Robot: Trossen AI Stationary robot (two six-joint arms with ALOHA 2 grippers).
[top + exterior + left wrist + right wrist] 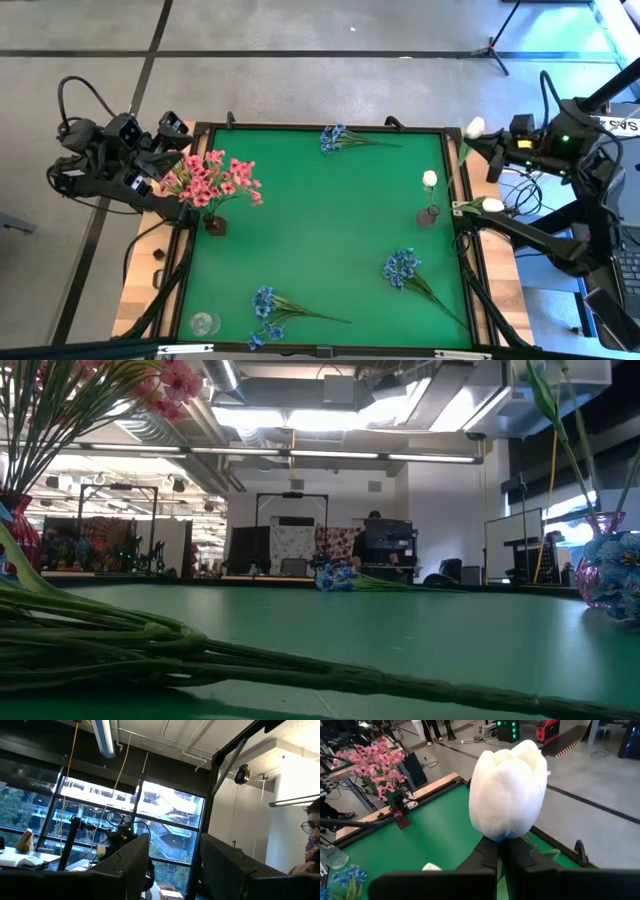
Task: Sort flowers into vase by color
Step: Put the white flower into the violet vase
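My right gripper point(502, 854) is shut under a white tulip bud point(507, 790), raised over the table's far right corner point(474, 127). Another white tulip point(430, 179) stands in a small dark vase point(428, 215) at the right. A third white tulip point(492, 205) leans from the same vase over the table's right rim. Pink flowers point(212, 180) stand in a vase point(215, 225) at the left. Blue sprigs lie flat on the green mat at the far edge point(335, 137), near right point(402, 268) and near left point(265, 305). My left gripper point(175, 880) is open, raised beside the pink flowers and holding nothing. My right gripper pinches the white tulip just below its bud point(501, 839), between the free ends of its two fingers point(487, 852). The bud stands above the fingertips, lifted clear of the table. The fingers hide the stem at the place of contact.
A small clear glass vase point(205, 323) stands at the near left corner. The middle of the green mat point(320, 220) is bare. A black frame and wooden border point(140, 290) edge the table. Cables and equipment sit beyond the right edge.
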